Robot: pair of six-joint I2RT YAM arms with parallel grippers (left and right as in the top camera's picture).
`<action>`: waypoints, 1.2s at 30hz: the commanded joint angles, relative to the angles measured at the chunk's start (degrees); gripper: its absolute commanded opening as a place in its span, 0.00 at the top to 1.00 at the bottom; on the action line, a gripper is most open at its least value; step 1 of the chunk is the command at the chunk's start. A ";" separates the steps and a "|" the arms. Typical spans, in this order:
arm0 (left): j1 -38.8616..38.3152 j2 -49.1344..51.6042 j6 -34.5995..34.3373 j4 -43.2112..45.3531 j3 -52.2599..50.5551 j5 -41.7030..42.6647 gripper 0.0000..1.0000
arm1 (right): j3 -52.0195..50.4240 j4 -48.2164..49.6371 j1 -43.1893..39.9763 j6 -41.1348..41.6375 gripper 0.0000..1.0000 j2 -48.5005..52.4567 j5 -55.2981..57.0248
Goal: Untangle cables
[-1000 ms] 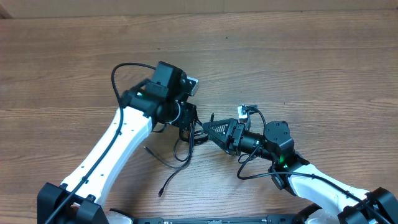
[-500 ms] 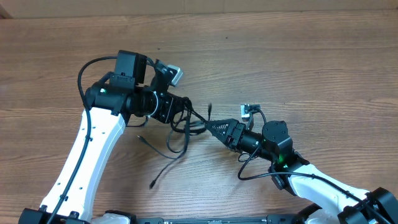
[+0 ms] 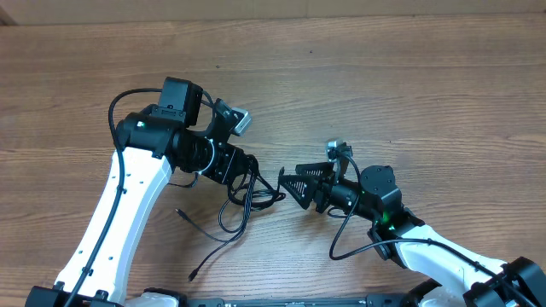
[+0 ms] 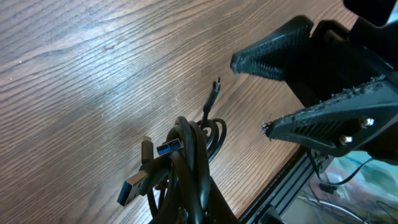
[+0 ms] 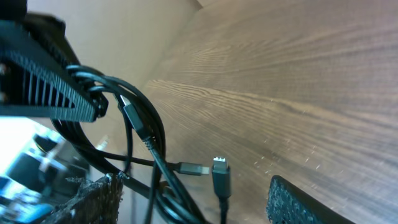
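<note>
Black cables [image 3: 249, 189]: bunch hangs from left gripper [image 3: 241, 165], just left of centre on wood table [image 3: 409, 94]. One loose tail [image 3: 205, 237] trails twd near edge. That gripper looks pinched on the bunch, jaws mostly hidden by cords. Just beside the bunch, right gripper [image 3: 294, 181]: jaws wide apart, holding nothing, not touching. Left wrist view: blue USB-A plugs [image 4: 168, 148] and small plug [image 4: 214, 86] stick out; bundle cut off at bottom edge. Vs 0.5 s ago: right jaws were already apart, still open; tail slid nearer.
</note>
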 commanded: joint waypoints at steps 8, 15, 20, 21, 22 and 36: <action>-0.98 -0.98 1.42 -0.04 1.33 9.38 0.96 | 0.17 3.87 0.59 -13.70 0.20 -0.24 -8.48; -4.46 -0.98 1.38 0.66 1.31 9.42 0.96 | 0.17 5.42 0.59 -16.63 0.20 -0.24 -12.46; -5.29 -0.98 -0.09 2.71 1.31 9.31 0.96 | 0.17 2.73 0.59 -16.61 0.24 -0.24 -14.73; -5.27 -0.98 -0.61 3.32 1.31 9.29 0.96 | 0.17 2.10 0.59 -16.61 0.28 -0.24 -14.73; -5.25 -0.96 -1.25 3.85 1.31 9.16 0.96 | 0.17 1.53 0.59 -16.61 0.34 -0.24 -14.73; -5.25 -0.98 -4.44 6.23 1.31 5.88 0.96 | 0.17 0.52 0.59 -16.13 0.89 -0.24 -14.62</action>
